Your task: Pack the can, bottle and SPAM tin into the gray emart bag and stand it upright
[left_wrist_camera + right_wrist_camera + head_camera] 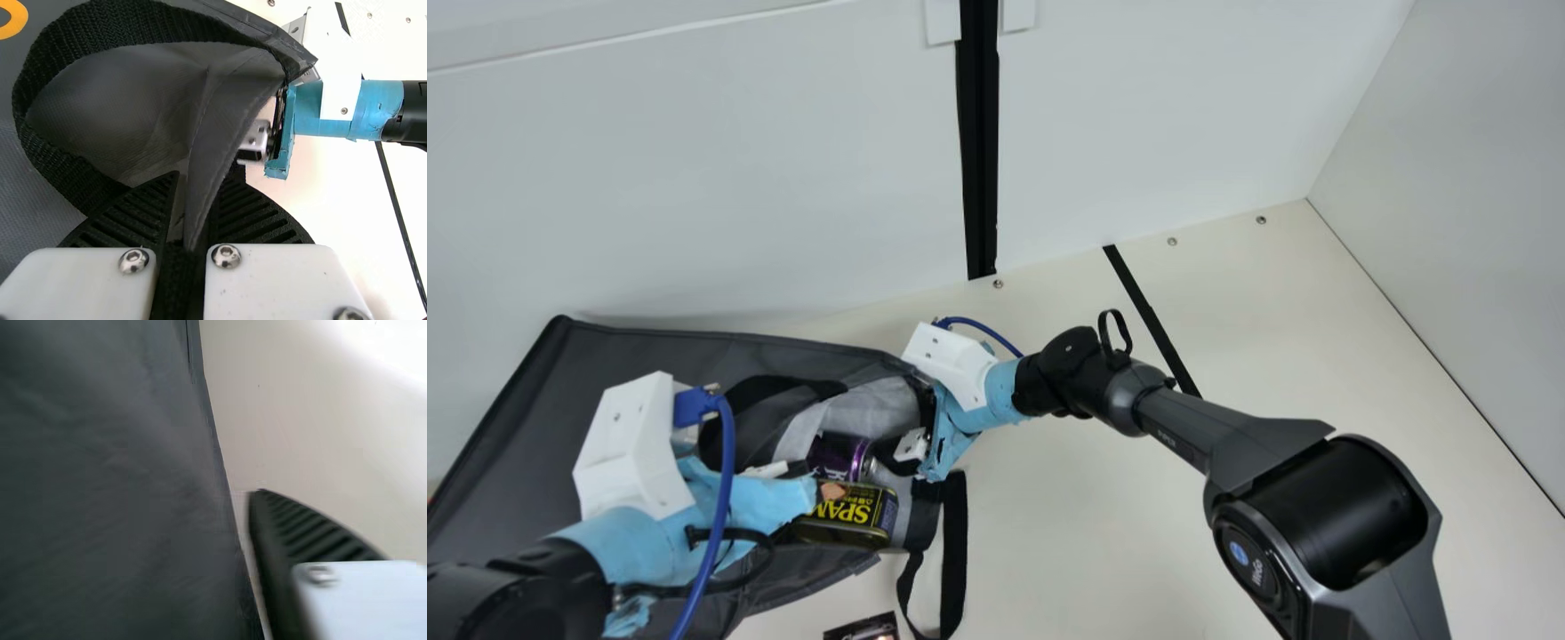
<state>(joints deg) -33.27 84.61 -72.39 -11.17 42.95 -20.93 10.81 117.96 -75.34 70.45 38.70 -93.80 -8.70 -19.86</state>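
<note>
The gray bag (640,347) lies on the table at the main view's left, its mouth facing right. Inside the mouth, the SPAM tin (854,516) rests on its side beside the purple can (840,456). My left gripper (772,469) is above the bag next to them; in the left wrist view that gripper (195,200) is closed on the bag's rim (217,147), near a black strap loop. At the bag's right edge stands my right gripper (914,444). One finger (303,533) of it stands apart beside the gray fabric (120,487), which covers the other side. I cannot make out the bottle.
A black strap (953,542) trails from the bag onto the cream table (1067,516). A small dark item (863,628) lies at the main view's bottom edge. White walls (694,178) stand behind and at the right.
</note>
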